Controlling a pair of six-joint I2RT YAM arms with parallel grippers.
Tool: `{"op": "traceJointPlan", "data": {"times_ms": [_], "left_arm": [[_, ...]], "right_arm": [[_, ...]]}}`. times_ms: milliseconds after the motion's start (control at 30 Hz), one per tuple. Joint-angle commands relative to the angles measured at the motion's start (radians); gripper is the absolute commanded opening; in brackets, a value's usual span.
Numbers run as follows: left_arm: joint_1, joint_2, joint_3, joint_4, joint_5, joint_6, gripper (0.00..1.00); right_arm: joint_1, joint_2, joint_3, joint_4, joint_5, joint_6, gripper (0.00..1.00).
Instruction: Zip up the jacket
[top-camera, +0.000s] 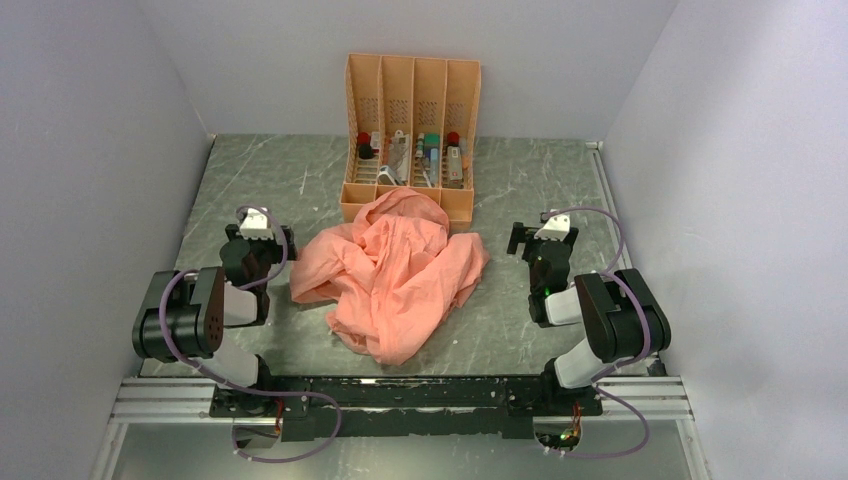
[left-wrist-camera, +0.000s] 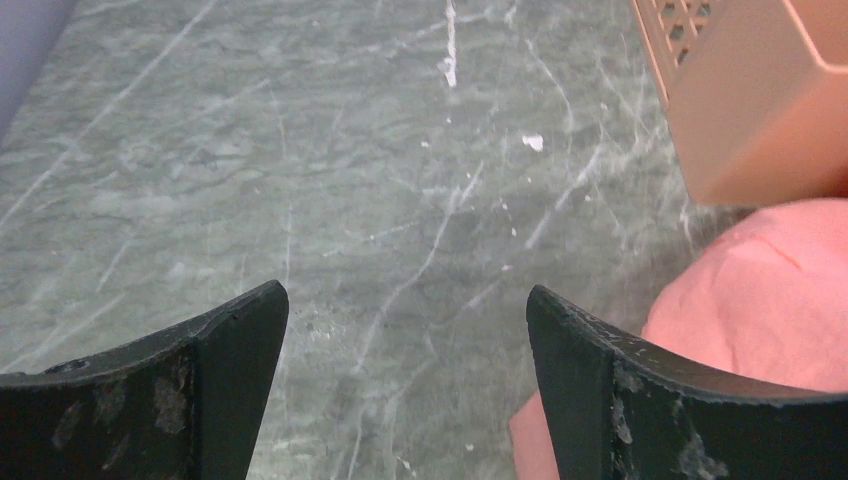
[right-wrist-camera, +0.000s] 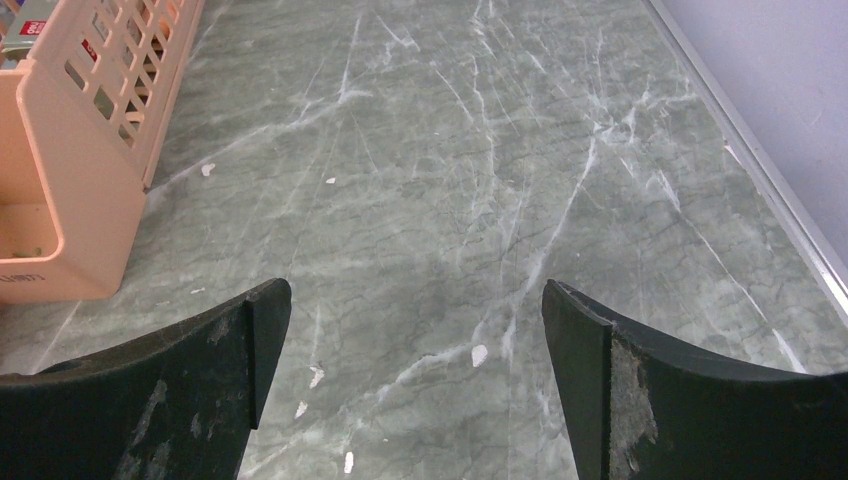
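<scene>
The salmon-pink jacket lies crumpled in a heap in the middle of the table, its far edge against the orange rack. No zipper shows. My left gripper is open and empty over bare table to the jacket's left; in the left wrist view a fold of the jacket sits just beyond the right finger. My right gripper is open and empty over bare table to the jacket's right, also seen in the right wrist view.
An orange perforated four-slot rack holding small items stands at the back centre; its corners show in the left wrist view and the right wrist view. Grey walls enclose the marble table on three sides. A metal rail runs along the front.
</scene>
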Motion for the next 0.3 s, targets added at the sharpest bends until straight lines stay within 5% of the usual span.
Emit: {"op": "traceJointPlan", "data": {"times_ms": [0, 267], "left_arm": [[0.012, 0.001, 0.018, 0.061, -0.044, -0.027, 0.93], [0.012, 0.007, 0.030, 0.043, -0.090, -0.039, 0.93]], "right_arm": [[-0.008, 0.003, -0.010, 0.043, 0.001, -0.006, 0.99], [-0.006, 0.013, 0.012, 0.008, -0.022, -0.014, 0.99]]}}
